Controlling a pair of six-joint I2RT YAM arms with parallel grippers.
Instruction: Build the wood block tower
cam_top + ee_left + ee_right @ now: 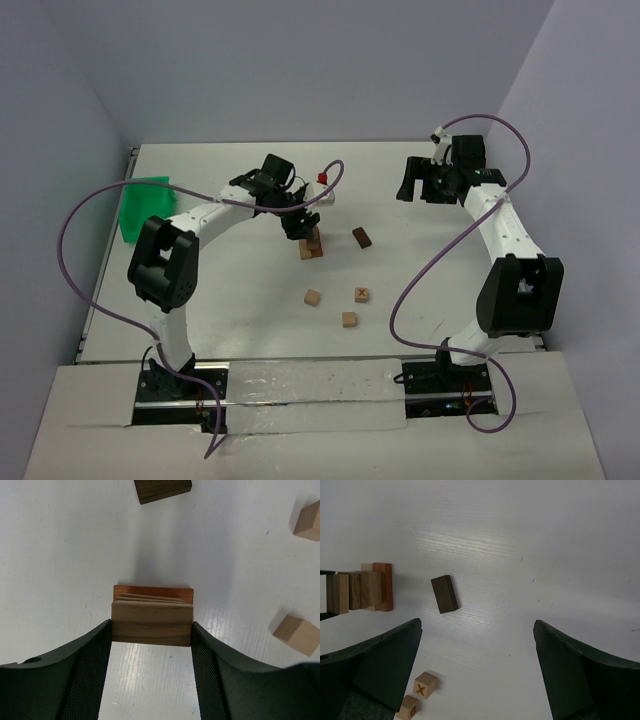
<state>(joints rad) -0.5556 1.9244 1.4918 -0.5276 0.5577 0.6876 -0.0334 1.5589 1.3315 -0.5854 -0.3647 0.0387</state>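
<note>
The tower (311, 243) is a short stack of flat tan wood blocks on a reddish-brown base block (152, 592), at the table's middle. My left gripper (296, 216) reaches down over it. In the left wrist view the left gripper (151, 626) has both fingers against the sides of the top tan block (152, 620). The tower also shows in the right wrist view (362, 587). My right gripper (420, 186) is open and empty, off to the right of the tower, with nothing between its fingers in its wrist view (476, 626).
A dark brown block (361, 237) lies right of the tower. Three tan cubes lie nearer: one (313, 298), one marked X (361, 294), one (349, 320). A green tray (145, 205) stands at the far left. A small red part of my left arm shows behind the tower.
</note>
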